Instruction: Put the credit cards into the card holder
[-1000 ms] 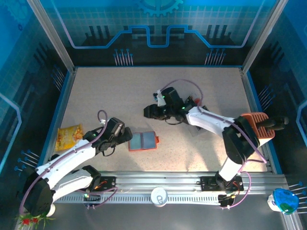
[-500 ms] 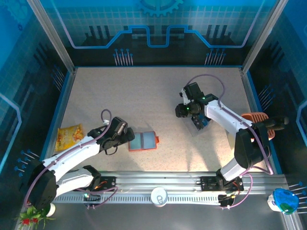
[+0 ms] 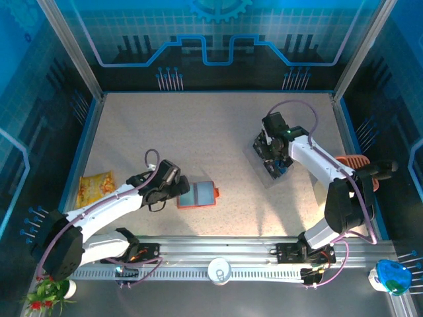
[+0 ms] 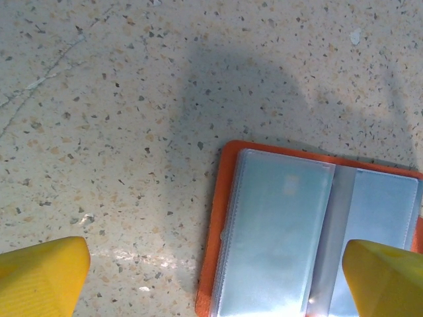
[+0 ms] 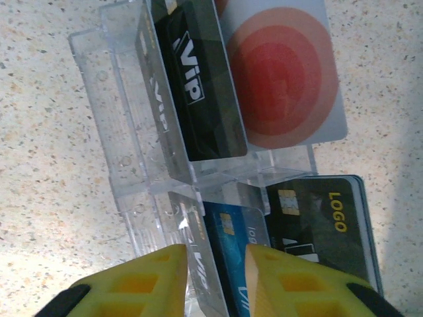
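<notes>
In the right wrist view, the black card (image 5: pixel 198 86) standing in the clear plastic rack (image 5: pixel 106 125) bears "VIP" in white letters. A fainter "VIP" shows just left of it, through the rack's wall. The dark card (image 5: pixel 324 228) at lower right reads "LOGO" in yellow. The blue card (image 5: pixel 231 247) beside it carries white lettering, too cut off to read.

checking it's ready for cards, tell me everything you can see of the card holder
The card holder lies open and flat on the speckled table: an orange-red cover edging clear bluish plastic sleeves, folded down the middle, sleeves seemingly empty. The left pincer, open, hangs above it, one yellow finger over a page; contact cannot be told.
</notes>
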Controlling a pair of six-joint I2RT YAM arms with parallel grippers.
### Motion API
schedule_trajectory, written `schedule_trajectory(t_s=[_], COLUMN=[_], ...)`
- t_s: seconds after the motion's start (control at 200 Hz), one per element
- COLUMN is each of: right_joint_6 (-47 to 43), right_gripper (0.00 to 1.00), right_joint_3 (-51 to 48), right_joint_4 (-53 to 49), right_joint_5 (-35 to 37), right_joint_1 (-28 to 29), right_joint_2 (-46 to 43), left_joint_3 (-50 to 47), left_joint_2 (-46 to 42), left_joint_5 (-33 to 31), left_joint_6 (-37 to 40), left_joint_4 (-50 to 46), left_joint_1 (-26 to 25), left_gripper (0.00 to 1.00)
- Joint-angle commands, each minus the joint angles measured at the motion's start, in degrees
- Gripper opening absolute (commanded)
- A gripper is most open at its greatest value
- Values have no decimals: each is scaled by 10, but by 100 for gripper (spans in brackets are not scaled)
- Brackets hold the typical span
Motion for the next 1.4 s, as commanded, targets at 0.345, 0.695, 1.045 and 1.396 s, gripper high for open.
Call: schedule_trajectory(t_s=[0.345,0.695,1.045,1.396], right_joint_6=[-13,-8,-21,-22], right_gripper=[26,20,2,11], right_joint_3=[-45,-62,-65,-70], right_joint_4=[8,27,29,34], right_joint_5=[-5,-16,-34,-47], right_joint_1=[-5,-5,-5,-5], right_joint_2=[-7,6,-3,1], left_joint_3=[38,36,44,48], left_joint_2=[31,33,52,58], left_joint_5=[2,-1,2,5], left_joint_6=[-11,-7,-5,-3], left_joint_4=[5,2,11,14], left_joint_1=[-21,-24,-23,-24], left_gripper=[99,99,99,99])
